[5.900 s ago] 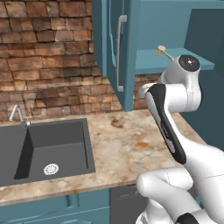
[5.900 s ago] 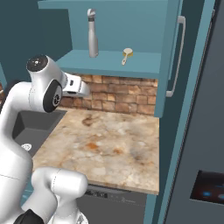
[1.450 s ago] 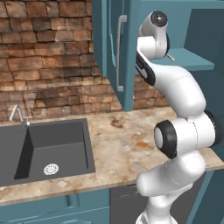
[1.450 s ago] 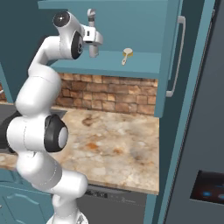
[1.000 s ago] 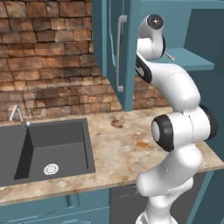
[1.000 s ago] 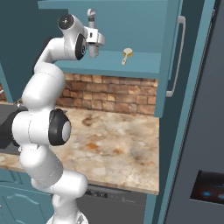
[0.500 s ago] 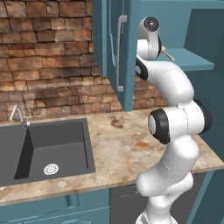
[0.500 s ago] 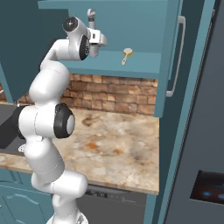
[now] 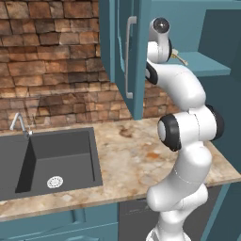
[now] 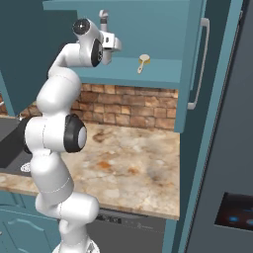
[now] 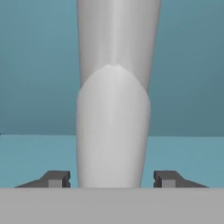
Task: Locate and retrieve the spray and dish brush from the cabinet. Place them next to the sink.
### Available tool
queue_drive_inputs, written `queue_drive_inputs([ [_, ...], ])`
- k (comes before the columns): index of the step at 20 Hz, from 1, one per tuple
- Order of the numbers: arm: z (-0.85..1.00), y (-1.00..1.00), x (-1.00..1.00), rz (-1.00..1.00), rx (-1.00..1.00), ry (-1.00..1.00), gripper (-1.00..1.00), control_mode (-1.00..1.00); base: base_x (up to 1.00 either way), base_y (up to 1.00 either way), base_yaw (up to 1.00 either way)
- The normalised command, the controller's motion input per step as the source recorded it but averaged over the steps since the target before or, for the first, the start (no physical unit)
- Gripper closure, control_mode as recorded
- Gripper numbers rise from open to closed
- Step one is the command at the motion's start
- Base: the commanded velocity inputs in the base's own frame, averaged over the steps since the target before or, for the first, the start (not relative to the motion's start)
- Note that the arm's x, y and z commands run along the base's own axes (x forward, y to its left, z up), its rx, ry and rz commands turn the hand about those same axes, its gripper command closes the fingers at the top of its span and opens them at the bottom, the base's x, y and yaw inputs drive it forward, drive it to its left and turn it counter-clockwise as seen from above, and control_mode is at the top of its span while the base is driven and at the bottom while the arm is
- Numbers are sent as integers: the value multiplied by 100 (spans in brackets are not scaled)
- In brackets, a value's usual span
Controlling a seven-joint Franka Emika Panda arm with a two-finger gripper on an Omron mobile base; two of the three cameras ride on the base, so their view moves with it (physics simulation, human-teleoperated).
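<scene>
While the spray (image 11: 113, 100) stands upright on the cabinet (image 10: 148, 76) shelf, it is straddled low on its body by the pincer (image 11: 112, 178), tips apart with slim gaps either side. Light, smooth plastic is expected; a firm mid-body grip is advised.

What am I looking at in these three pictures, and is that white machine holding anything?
It is a white robot arm in a simulated kitchen. Two cameras ride on its base, behind it to the left and right. The third sits on its hand. The arm reaches into the open teal cabinet. Its tool straddles the pale spray bottle, one finger on each side with small gaps, so it is not gripped yet. The dish brush lies on the same shelf. Below are a stone counter and a dark sink.
</scene>
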Motion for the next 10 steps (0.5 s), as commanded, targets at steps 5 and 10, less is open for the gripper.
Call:
queue_drive_inputs([
  [5, 0, 0, 0, 0, 0, 0, 100, -100, 0, 0, 0],
  [10, 0, 0, -22, 0, 0, 0, 100, -100, 0, 0, 0],
])
